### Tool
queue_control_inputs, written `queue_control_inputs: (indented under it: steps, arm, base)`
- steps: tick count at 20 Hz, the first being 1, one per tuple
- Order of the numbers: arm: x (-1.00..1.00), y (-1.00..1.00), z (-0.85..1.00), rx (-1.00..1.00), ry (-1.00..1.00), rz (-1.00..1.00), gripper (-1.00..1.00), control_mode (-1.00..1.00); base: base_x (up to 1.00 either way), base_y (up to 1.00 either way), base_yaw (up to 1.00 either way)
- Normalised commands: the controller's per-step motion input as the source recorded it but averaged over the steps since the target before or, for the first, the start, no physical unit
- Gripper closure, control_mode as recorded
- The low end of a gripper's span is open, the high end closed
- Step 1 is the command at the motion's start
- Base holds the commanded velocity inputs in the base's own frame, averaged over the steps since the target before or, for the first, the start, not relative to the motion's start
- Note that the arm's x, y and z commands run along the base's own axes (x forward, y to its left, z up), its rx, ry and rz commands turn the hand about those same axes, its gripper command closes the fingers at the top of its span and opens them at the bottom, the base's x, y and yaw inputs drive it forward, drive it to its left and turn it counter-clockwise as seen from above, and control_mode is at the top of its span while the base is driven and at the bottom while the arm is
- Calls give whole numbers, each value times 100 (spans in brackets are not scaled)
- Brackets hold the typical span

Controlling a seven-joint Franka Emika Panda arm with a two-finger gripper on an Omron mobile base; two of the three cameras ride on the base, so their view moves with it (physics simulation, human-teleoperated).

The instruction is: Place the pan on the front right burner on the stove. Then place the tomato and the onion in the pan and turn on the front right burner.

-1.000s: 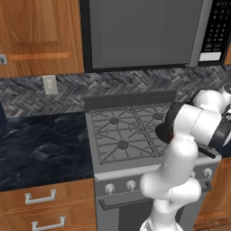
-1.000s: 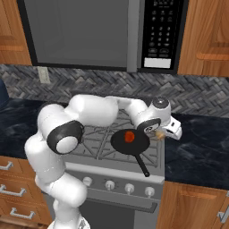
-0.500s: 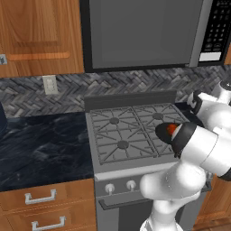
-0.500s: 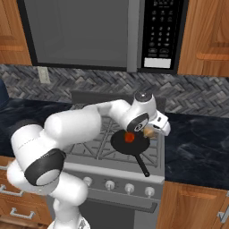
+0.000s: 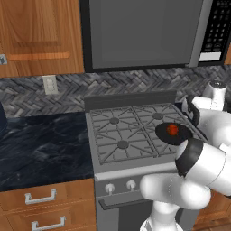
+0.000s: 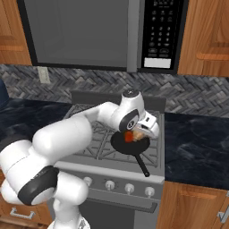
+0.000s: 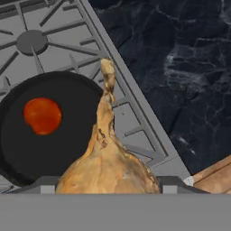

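Hand view: onion (image 7: pixel 107 167) is clamped in the tool (image 7: pixel 106 184), held over the pan (image 7: pixel 27 151) rim. Tomato (image 7: pixel 42 115) is seen lying inside the pan, set on the stove (image 6: pixel 154 129) front right burner, beside dark worktop (image 7: pixel 180 67).

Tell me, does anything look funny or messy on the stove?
Nothing stands out. The pan sits flat on the stove with the tomato inside, nothing spilled. The onion is not in the pan yet; the hand holds it beside the rim.
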Motion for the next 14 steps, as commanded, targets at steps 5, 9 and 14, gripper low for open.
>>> queue_control_inputs:
  steps: [5,9,14]
  arm:
    - [0,26,0,16,0,11,100,-100]
    - [0,15,-1,18,0,12,100,-100]
    - [0,24,-6,2,3,3,100,-100]
  base:
    - [0,0,0]
    - [0,0,0]
    - [0,0,0]
